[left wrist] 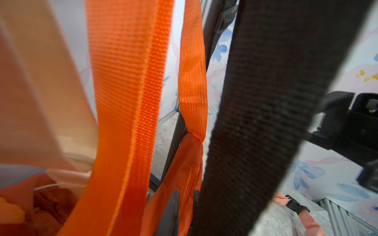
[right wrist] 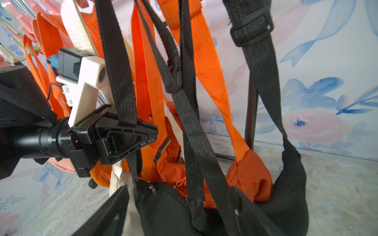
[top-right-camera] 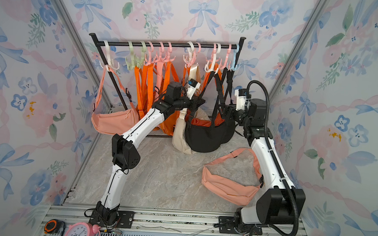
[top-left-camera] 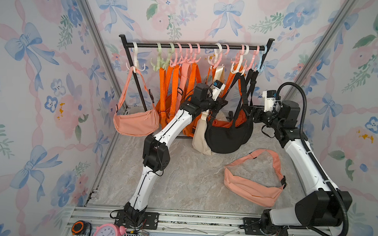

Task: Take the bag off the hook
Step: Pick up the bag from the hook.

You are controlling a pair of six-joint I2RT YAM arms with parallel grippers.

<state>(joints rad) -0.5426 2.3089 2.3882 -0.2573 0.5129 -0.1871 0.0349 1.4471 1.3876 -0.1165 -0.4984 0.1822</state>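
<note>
Though straps (top-left-camera: 174, 84) dense, open tabletop (top-left-camera: 191, 180) frontward.

A wide orange woven strap (left wrist: 126, 102) and a broad black woven strap (left wrist: 255, 122) hang close up; between them an orange fabric bag (left wrist: 182, 163) hangs behind the fingers of the left end effector.

Cloth, plastic, metal
Ribbed orange webbing strap (left wrist: 126, 81) and coarse black webbing strap (left wrist: 255, 102); smooth matt black cloth bag (top-left-camera: 227, 138); smooth pastel plastic hooks (top-left-camera: 215, 56); matt black metal rail (top-left-camera: 147, 45).
</note>
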